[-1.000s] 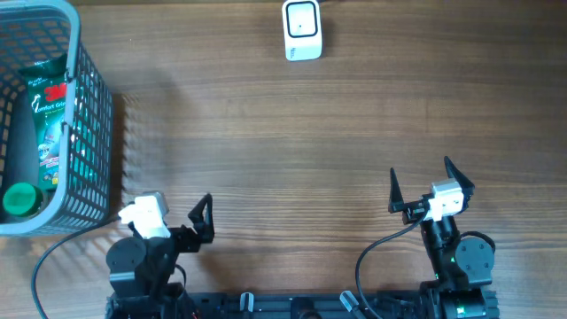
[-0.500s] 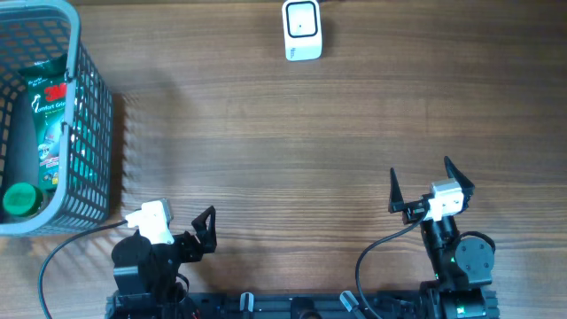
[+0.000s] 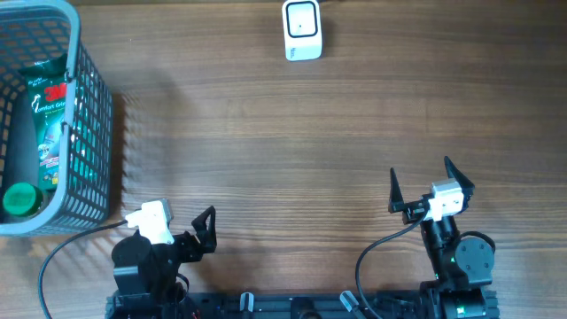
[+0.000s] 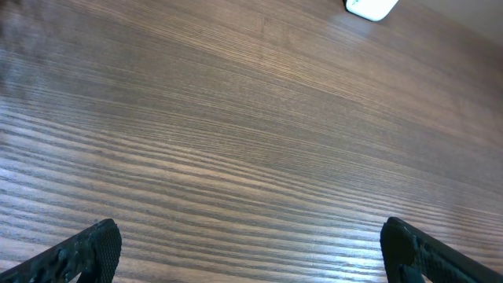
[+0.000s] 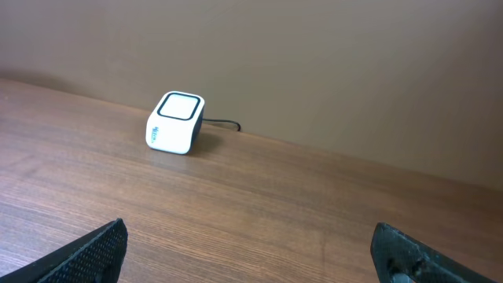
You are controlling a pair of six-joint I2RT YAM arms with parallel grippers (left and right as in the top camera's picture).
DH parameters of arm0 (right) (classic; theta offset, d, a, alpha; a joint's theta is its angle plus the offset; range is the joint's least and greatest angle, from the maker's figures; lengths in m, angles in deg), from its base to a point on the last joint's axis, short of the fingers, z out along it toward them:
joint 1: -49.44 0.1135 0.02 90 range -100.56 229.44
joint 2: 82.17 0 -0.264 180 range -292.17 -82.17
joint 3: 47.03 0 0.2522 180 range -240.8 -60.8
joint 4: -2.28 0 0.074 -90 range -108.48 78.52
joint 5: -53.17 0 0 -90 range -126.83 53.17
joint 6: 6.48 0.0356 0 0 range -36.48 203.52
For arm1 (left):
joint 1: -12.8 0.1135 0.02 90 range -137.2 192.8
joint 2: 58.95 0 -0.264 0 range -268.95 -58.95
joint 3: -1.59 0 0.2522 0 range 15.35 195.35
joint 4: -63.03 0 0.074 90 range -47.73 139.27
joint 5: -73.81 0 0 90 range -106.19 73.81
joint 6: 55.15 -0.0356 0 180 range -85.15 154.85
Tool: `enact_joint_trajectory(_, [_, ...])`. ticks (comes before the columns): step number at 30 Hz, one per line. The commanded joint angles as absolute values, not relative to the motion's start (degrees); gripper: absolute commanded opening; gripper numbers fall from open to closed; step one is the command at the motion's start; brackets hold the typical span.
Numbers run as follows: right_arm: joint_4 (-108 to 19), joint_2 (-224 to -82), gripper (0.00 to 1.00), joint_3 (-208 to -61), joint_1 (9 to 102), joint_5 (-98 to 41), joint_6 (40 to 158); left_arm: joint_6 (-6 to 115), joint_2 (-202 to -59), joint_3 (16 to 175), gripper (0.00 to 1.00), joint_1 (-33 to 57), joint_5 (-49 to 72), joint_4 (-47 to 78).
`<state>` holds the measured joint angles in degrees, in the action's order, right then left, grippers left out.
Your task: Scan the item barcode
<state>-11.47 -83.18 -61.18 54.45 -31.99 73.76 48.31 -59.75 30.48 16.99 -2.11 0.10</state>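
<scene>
1. Grey mesh basket [image 3: 96,133] in the far left corner holds the item, a green packet [image 3: 49,115] lying inside beside a green cap [image 3: 19,200], stocked there for picking
2. White scanner [image 3: 302,29] sits at the far edge with its window facing up, so a barcode likely has to be presented from above
3. My left gripper [image 4: 251,259] is spread wide and empty, low near the basket, the handier arm for the pick
4. My right gripper [image 3: 421,175] is spread and empty too, facing the scanner but well apart from it
</scene>
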Motion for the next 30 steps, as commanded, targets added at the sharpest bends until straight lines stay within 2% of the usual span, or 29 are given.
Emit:
enact_joint_trajectory(1, [-11.36, -83.1, 1.0, -61.11, 54.74, -32.53, 73.11, 48.81, -59.48, 31.45, 1.0, 16.73, -1.23, 0.15])
enact_joint_trajectory(30, [-11.36, -83.1, 1.0, -61.11, 54.74, -32.53, 73.11, 48.81, -59.48, 31.45, 1.0, 16.73, -1.23, 0.13])
